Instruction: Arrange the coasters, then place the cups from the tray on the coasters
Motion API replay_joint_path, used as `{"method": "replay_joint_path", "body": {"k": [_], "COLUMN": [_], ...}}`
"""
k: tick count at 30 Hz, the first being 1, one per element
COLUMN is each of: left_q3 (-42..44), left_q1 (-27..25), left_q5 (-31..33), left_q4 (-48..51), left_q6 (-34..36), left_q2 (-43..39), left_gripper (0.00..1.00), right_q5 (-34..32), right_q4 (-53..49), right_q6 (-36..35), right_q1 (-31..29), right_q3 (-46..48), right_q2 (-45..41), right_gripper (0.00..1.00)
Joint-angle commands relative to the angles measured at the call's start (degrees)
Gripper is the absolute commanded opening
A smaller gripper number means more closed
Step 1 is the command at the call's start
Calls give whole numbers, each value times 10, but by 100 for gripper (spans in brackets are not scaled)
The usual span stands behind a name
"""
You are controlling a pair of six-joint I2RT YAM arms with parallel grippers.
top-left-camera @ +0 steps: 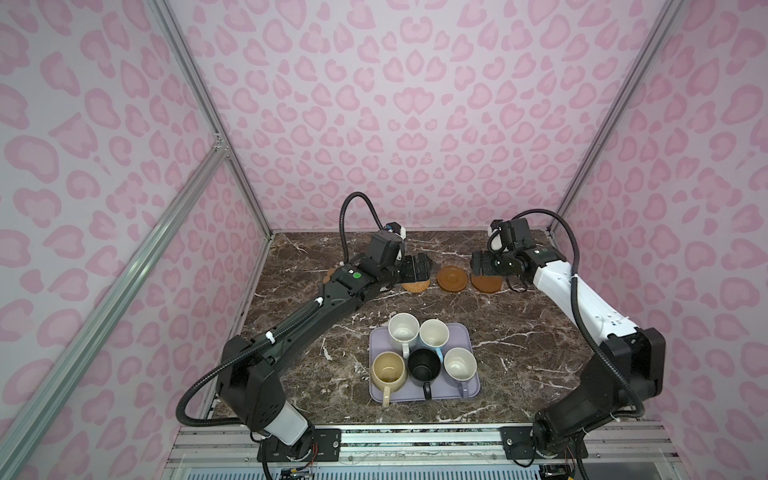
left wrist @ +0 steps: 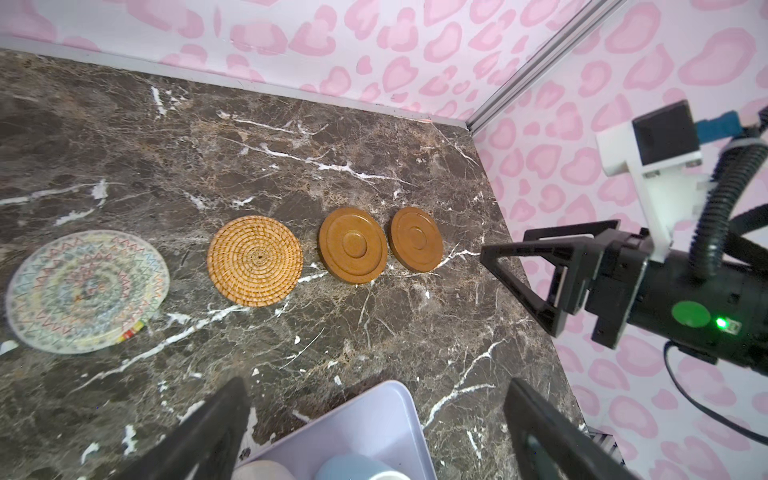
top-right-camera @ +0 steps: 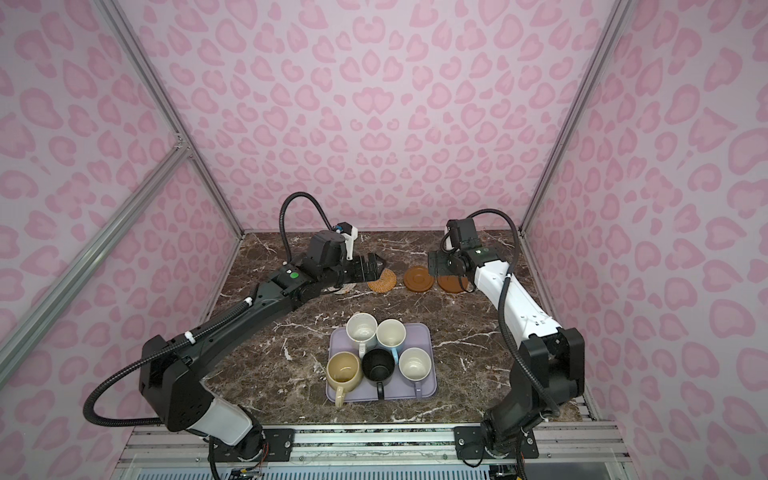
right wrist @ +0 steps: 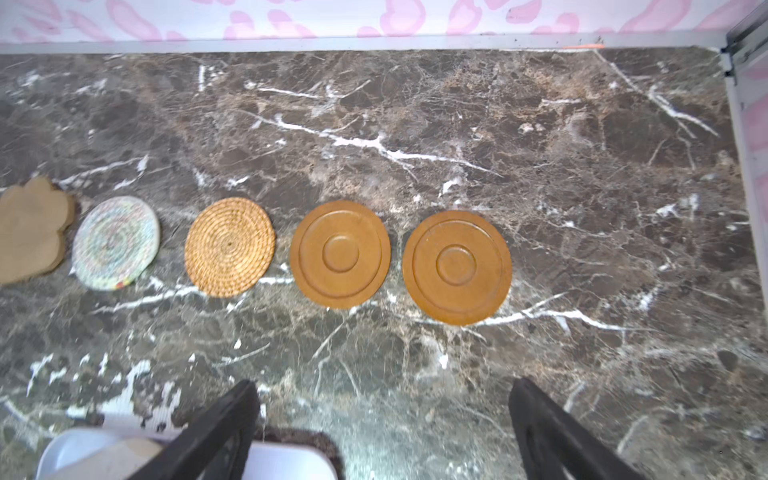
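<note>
Left end effector (top-left-camera: 417, 268) and right end effector (top-left-camera: 480, 264) both gape wide and empty over five small flat coasters (right wrist: 230, 246) lined up beyond the pale lavender rectangular tray (top-left-camera: 461, 334) holding five handled mugs (top-left-camera: 424, 365).

Both arms are extended forward and turned inward; the left gripper (top-left-camera: 417, 268) and right gripper (top-left-camera: 482, 264) are held well above the table, fingers (right wrist: 540, 428) spread wide, seemingly empty.
</note>
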State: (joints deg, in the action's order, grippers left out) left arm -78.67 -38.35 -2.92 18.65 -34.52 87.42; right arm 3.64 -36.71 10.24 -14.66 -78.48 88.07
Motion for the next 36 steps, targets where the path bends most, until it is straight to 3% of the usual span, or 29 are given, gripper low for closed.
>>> {"method": "replay_joint_path", "body": {"k": [1,8,12,15,19,25,32,36], "left_q3": [44,119,164,195,188,136,158,161], "left_q1": [0,3,9,12,14,11,-40,-71], "left_q5": [15,46,58,80,87,23,21,26], "left_q4": [-13,7,3,1,56,193,222,223], "left_q6": [-10,-16,-21,-31,-46,-81,-128,-145], "left_q2": [-45,-137,-188,-225,-232,-175,-167,-140], "left_gripper": [98,98,97,96,97,99,91,80], "right_q5": [-1,24,50,115,166,142,133,133], "right_q4": [27,171,188,219,217,201,216,223], "right_q6": [-9,-8,-13,-8,-9,-42,-56,-49], "right_q1": [-13,-14,-10,-13,-48,-134,-193,-195], "right_q3": [63,246,292,313,303,280,278,274], "right_q2": [-62,-231,-294,-319,-297,-232,-186,-168], "right_gripper": [97,98,98,98,98,98,99,99]}}
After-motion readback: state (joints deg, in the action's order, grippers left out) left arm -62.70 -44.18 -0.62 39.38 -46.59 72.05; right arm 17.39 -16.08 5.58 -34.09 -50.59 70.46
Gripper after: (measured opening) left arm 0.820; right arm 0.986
